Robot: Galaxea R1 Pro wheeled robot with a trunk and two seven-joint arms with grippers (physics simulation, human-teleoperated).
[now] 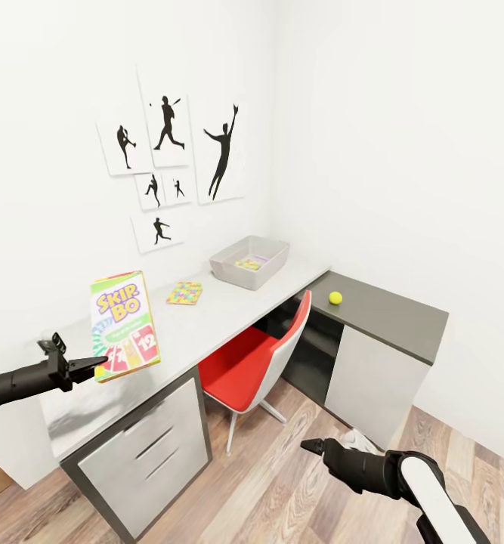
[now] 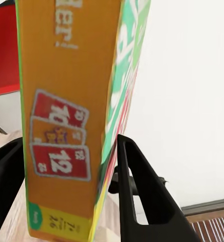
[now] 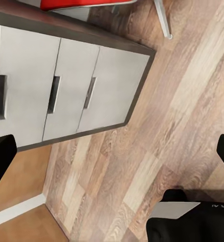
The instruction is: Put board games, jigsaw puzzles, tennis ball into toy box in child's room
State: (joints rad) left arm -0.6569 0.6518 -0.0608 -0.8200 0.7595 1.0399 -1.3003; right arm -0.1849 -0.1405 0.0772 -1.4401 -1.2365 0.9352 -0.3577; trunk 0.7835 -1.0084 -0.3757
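Presently the left gripper [image 1: 93,366] clamps the lower edge of the Skip-Bo game box [image 1: 125,325], which stands upright above the near end of the table [image 1: 206,321], its long axis running up and tilted slightly back. In the left wrist view the two black fingers [image 2: 142,196] press against opposite faces of the box [image 2: 66,126], so the grip is across its thin dimension.

The toy box [image 1: 270,264] sits farther along the table top, ahead and to the right of the held game, near the corner where the light top meets the dark lower section. The left arm is much the nearer to it; the carry would run along the table toward the bin. One jigsaw puzzle [image 1: 184,292] lies flat on the table between the held game and the toy box, directly under that path but low enough to be passed over. A second patterned square [image 1: 247,264] lies inside the bin already. The tennis ball [image 1: 335,298] rests on the dark section, well apart to the right of the bin.

A red chair [image 1: 252,363] is tucked under the table and does not block the top. The right gripper [image 1: 312,443] hangs low over the wood floor [image 3: 142,166], jaws spread and empty, beside the drawer cabinet [image 3: 56,96].
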